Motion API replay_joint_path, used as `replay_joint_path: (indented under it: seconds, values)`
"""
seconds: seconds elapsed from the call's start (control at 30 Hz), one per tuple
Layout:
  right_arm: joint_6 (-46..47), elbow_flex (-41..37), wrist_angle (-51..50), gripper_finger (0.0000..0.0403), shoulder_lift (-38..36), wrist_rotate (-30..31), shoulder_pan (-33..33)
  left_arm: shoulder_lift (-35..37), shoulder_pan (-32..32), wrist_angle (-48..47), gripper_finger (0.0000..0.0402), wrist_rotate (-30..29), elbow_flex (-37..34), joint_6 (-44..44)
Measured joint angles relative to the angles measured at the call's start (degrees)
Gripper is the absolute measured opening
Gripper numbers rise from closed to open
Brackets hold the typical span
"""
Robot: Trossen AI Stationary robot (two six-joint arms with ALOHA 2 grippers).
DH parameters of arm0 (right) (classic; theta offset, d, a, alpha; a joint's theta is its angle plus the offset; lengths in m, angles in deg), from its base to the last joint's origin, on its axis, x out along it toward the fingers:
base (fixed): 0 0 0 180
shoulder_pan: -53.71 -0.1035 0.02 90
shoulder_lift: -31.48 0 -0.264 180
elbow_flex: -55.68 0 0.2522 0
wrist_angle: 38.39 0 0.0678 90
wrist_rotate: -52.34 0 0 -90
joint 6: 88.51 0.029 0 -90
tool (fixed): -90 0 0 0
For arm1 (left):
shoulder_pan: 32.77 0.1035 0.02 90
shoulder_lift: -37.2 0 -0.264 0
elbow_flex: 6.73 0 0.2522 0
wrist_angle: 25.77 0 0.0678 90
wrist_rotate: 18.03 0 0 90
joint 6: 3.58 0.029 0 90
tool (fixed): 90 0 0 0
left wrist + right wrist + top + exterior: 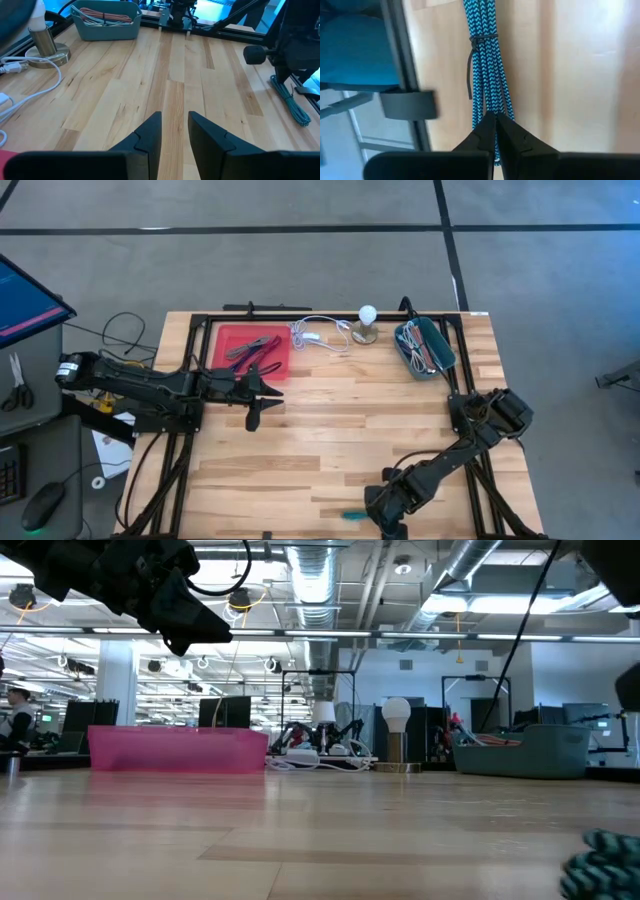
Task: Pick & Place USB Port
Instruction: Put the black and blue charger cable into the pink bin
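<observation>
A teal braided USB cable (pixel 487 65), bundled and tied with a black twist tie (pixel 472 55), lies by the table's near edge (pixel 355 515) and shows at the lower right of the low view (pixel 600 860). My right gripper (pixel 495 120) reaches down at the near edge (pixel 385 518) and is shut on this bundle. My left gripper (pixel 175 127) hovers over the table beside the red tray (pixel 255 350), its fingers (pixel 253 416) open with a narrow gap. It shows at the top left of the low view (pixel 175 600). A teal bin (pixel 425 348) holding more cables stands at the far right. My right gripper pinches the cable bundle between its two fingertips, on the strands (pixel 492 107) a short way from the black twist tie. The fingers lie along the bundle. From the hold the cable runs out over the wood (pixel 292 105). I cannot tell whether it is lifted.
The red tray holds cables (pixel 252 350). A small lamp with a white bulb (pixel 366 320) and its white cord (pixel 320 335) sit at the far edge between tray and bin. A black frame (pixel 330 315) borders the table. Bare wood (pixel 350 420) fills the middle.
</observation>
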Motion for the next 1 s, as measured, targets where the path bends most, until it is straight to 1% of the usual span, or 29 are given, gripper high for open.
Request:
replay_joint_path:
  seconds: [0.13,0.27,0.47,0.57,0.7,1.0]
  values:
    - [-1.5,0.4,-3.7,0.0000,-2.7,2.6,0.6,0.0,0.0,0.0,0.0095,0.0,0.0,0.0]
    - [-2.2,1.5,-7.3,0.0000,-8.1,9.5,0.9,0.0,0.0,0.0,0.0095,0.0,0.0,0.0]
    - [-4.0,1.6,-8.5,0.0000,-15.4,21.3,0.9,0.0,0.0,0.0,0.0095,0.0,0.0,0.0]
    - [-4.5,1.6,-10.8,0.0000,-17.6,27.5,1.0,0.0,0.0,0.0,0.0095,0.0,0.0,0.0]
    - [-5.4,1.6,-13.1,0.0000,-18.7,33.0,1.9,0.0,0.0,0.0,0.0095,0.0,0.0,0.0]
    - [-12.1,1.6,-13.2,0.0000,-18.6,38.3,7.6,0.0,0.0,0.0,0.0095,0.0,0.0,0.0]
